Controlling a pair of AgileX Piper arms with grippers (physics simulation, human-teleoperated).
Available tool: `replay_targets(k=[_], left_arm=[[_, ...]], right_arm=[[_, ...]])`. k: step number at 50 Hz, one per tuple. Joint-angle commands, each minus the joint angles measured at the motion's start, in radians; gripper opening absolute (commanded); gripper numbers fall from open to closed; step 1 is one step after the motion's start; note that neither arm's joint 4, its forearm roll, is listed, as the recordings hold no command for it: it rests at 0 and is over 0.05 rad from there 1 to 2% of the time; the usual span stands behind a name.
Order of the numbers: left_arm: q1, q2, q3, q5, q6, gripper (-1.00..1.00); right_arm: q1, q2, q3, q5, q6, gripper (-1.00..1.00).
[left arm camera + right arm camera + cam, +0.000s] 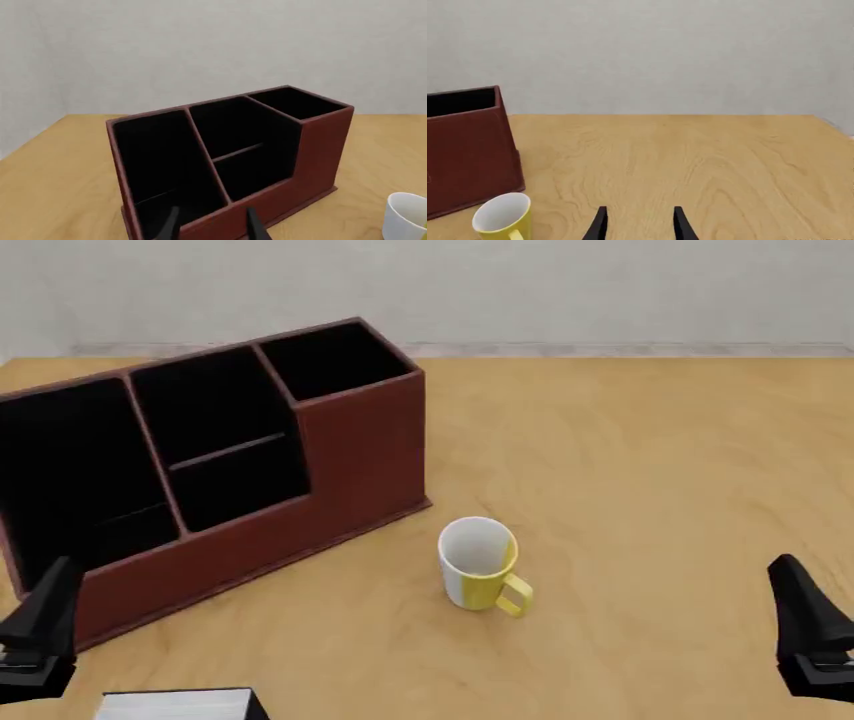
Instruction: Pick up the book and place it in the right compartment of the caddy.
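Note:
The reddish-brown caddy (pixel 267 510) stands at the left of the table, and its narrow right compartment (pixel 334 360) has black lining. In the left wrist view the caddy (pixel 313 150) fills the middle, the right compartment (pixel 297 102) at its far end. Only the white page edges of the book (pixel 176 704) show at the bottom edge of the front view, between the arms. My left gripper (pixel 43 625) hovers near the caddy's front left corner and is open (pixel 212 227) with nothing in it. My right gripper (pixel 807 615) hangs far right, also open (pixel 639 225) and empty.
A white and yellow mug (pixel 478 562) stands upright just right of the caddy's front corner, also seen in the wrist views as the mug (pixel 502 217) and the mug (pixel 407 217). A pale wall backs the wooden table (pixel 641 460).

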State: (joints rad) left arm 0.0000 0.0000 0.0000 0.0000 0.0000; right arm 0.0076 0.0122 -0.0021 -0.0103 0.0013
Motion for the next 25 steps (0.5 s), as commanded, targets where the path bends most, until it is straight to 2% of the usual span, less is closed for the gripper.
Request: replay_targets(k=[1,14,17,25], left_arm=[[0.0,0.0,0.0,0.0,0.0,1.0],[0.0,0.0,0.0,0.0,0.0,1.0],[0.0,0.0,0.0,0.0,0.0,1.0],[0.0,0.0,0.0,0.0,0.0,1.0]], right_arm=[[-0.004,-0.012,-0.012,0.021,-0.002,1.0],[0.019,-0.011,-0.075,0.073,-0.02,1.0],[0.03,-0.012,-0.142,0.137,-0.056,1.0],[0.027,-0.01,-0.247,0.22,-0.038,1.0]])
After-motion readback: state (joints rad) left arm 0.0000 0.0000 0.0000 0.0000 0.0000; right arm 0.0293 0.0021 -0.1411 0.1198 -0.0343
